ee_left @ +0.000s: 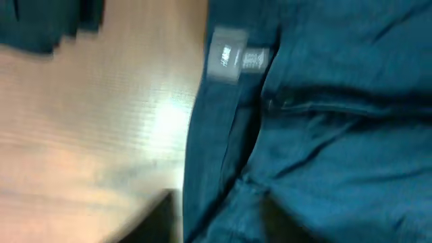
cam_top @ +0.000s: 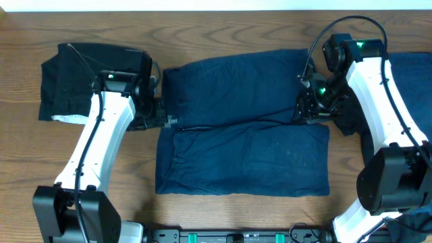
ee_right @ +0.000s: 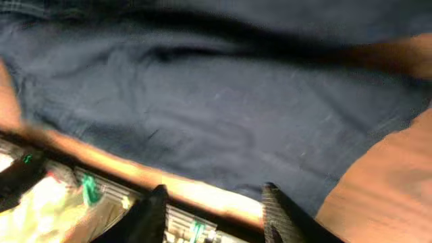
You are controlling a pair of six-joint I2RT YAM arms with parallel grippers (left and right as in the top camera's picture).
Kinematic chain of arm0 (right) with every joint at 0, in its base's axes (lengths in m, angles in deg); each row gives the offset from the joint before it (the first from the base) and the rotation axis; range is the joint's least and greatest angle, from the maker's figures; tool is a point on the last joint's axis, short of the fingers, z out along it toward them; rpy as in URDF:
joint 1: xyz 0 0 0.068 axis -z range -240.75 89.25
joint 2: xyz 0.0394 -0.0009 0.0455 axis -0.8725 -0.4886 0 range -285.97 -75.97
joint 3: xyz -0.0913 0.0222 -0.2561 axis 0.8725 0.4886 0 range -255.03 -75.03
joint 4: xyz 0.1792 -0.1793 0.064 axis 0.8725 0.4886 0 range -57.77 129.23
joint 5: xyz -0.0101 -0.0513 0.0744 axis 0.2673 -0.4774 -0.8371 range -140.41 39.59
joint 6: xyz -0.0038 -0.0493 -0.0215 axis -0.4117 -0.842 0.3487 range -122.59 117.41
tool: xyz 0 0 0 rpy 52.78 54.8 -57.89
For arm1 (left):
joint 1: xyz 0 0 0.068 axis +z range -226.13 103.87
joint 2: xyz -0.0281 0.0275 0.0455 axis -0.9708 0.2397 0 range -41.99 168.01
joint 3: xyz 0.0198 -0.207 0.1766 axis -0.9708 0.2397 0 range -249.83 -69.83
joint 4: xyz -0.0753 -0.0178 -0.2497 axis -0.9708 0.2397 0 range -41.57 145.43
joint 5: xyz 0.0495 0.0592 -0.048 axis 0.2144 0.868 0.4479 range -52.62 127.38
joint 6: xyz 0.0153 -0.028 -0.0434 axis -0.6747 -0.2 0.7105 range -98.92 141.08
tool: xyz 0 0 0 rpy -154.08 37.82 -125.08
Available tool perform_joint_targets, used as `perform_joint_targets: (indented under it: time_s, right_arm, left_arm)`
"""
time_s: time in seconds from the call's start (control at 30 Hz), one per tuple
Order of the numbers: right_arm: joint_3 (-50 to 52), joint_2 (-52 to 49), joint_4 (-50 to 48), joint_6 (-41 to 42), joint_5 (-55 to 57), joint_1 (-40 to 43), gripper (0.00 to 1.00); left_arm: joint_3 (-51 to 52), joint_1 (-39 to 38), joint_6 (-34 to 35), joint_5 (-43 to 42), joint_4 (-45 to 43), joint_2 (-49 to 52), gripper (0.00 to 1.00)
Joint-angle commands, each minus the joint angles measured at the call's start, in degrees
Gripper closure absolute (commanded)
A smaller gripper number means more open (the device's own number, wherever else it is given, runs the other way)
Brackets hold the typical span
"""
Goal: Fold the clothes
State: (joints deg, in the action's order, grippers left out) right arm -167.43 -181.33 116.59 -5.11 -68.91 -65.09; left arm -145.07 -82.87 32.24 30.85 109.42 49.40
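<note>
**Navy garment laid flat between the 2 pincers**

The navy garment (cam_top: 243, 128) lies in the middle of the wooden table (cam_top: 20, 155), a broad rectangle with a dark crease running across it from side to side, so that it reads as 2 bands, 1 behind the other. The cloth is matte and soft, with shallow wrinkles and a faint dusty speckling on the nearer band.

The left pincer (cam_top: 160, 120) sits at the garment's left edge, level with that crease and just beside a small pale label (cam_top: 173, 121). The left wrist view is blurred. It shows the label (ee_left: 233, 59) as a grey-white rectangle on a stitched band of blue cloth, with glossy wood grain next to it. This pincer's jaws are slightly apart.

The right pincer (cam_top: 305, 113) is at the garment's right edge, on the same crease line. In its own wrist view the 2 dark fingers (ee_right: 152, 216) stand apart with nothing between them, and navy cloth fills the view beyond them.

A black garment (cam_top: 94, 77) lies bunched at the table's far left, behind the left arm, with a strip of white lining (cam_top: 67, 119) at its near edge. More navy cloth (cam_top: 408, 74) lies at the right edge.
</note>
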Motion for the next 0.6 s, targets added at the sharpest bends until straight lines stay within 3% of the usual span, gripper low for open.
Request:
perform_joint_targets:
  time_s: [0.0,0.07,0.1,0.3,0.57]
  right_arm:
    - [-0.2,0.22,-2.47,4.46,8.31,1.62,0.77]
    - [-0.07,0.22,-3.5,9.05,15.13,2.27,0.96]
    - [-0.04,0.22,-3.82,11.28,18.36,2.8,0.99]
    - [0.11,-1.7,-8.48,12.79,20.0,8.79,0.99]
    - [0.26,-11.58,-15.1,4.33,13.29,16.22,0.99]
  left_arm:
    - [0.24,0.46,0.37,-0.55,-2.49,-0.04,0.81]
    - [0.5,0.46,0.37,-0.55,-3.52,0.46,0.81]
    - [0.5,0.46,0.37,-0.55,-3.69,0.79,0.81]
    - [0.55,0.46,0.37,-0.98,-5.7,2.36,0.81]
    - [0.55,0.46,0.37,-2.01,-7.19,2.62,0.81]
